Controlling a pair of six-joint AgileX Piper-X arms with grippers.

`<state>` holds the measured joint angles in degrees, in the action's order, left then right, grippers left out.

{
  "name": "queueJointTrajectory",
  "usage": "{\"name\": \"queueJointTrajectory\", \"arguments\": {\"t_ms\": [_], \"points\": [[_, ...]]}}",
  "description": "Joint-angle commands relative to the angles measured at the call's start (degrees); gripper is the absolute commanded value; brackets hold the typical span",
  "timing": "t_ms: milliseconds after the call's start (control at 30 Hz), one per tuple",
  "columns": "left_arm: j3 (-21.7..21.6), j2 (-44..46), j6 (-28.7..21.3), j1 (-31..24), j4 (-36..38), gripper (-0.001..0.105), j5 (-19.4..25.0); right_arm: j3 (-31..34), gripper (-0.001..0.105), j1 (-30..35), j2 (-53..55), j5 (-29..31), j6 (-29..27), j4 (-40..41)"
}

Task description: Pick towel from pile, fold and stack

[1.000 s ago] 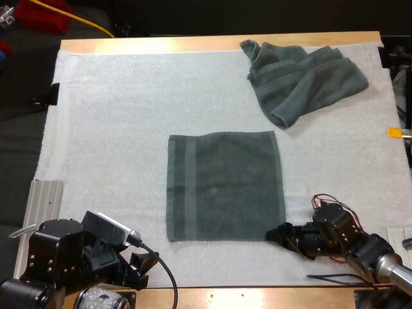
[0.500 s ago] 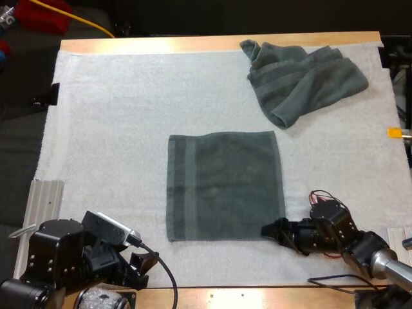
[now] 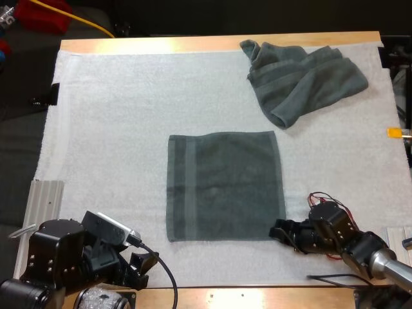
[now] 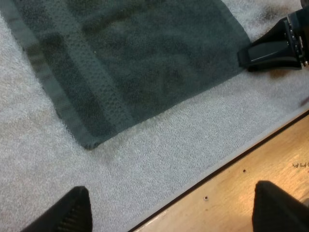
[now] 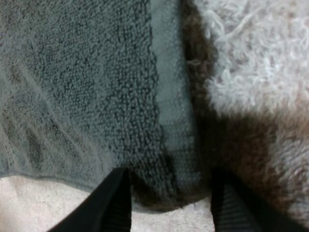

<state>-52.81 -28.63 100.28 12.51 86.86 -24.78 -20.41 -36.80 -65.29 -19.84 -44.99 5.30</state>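
Both apart: left pincer (image 4: pixel 171 189) over mat (image 3: pixel 116 129), right pincer (image 5: pixel 170 183) astride flat towel (image 3: pixel 225 187) corner; crumpled towel (image 3: pixel 302 80) far beyond.

Mat (image 3: pixel 116 116) on wooden table (image 3: pixel 193 44); yellow cable (image 3: pixel 90 26) beyond

Matt terry-cloth towel (image 3: pixel 225 187), fluffy white cloth mat (image 3: pixel 116 129), smooth wooden table (image 3: pixel 219 44)

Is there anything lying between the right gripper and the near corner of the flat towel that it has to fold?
Nothing visible does. The right gripper is at the flat towel's near right corner. Its fingers stand apart on either side of the hem, with bare white mat beside it.
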Motion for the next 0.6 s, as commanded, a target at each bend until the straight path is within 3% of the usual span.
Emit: {"name": "queueJointTrajectory", "arguments": {"t_ms": [0,200,367,500,567], "points": [[-0.4,0.3,0.2,0.0,0.3,0.067,-0.3,0.3,0.039,0.1,-0.4,1.7,0.1,1.4],[-0.4,0.3,0.2,0.0,0.3,0.067,-0.3,0.3,0.022,0.1,-0.4,1.7,0.1,1.3],[-0.4,0.3,0.2,0.0,-0.4,0.067,-0.3,0.3,0.014,-0.1,-0.3,2.1,-0.1,1.3],[0.1,-0.6,0.2,0.0,-2.2,0.067,-0.3,0.3,0.001,-0.1,-0.3,2.2,-0.8,1.3],[1.0,-1.3,0.2,0.0,-3.0,0.067,-0.7,0.3,0.002,-0.1,-0.3,2.3,-1.3,1.3]]}}
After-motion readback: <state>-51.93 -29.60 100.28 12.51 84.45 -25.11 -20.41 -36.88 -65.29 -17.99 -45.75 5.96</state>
